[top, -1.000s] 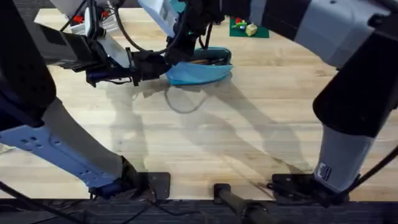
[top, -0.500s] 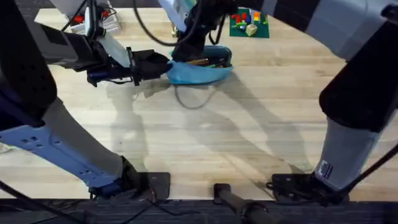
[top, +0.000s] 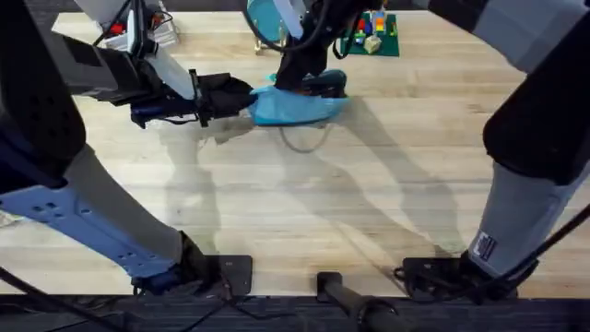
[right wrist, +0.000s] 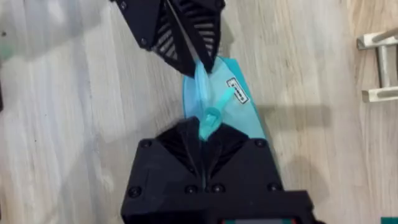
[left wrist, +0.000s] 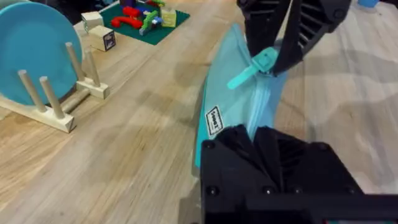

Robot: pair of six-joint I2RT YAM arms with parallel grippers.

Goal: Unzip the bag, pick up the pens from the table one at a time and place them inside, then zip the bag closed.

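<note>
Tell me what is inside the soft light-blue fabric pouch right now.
A bit of the pens inside shows. The light-blue fabric pouch looks only partly zipped, the right gripper on its teal zipper pull and the left gripper clamping one end. The fabric hides the rest.

Bright, even light is coming down from above, and the table (top: 369, 184) is glowing pale and warm. Soft grey shadows of the arms are stretching across the planks toward the near edge. Close under the overhead camera, the arms are looming large, dark and blurred at both sides. In the left wrist view a faint sheen is lying on the wood, and the near housing is looking soft.
</note>
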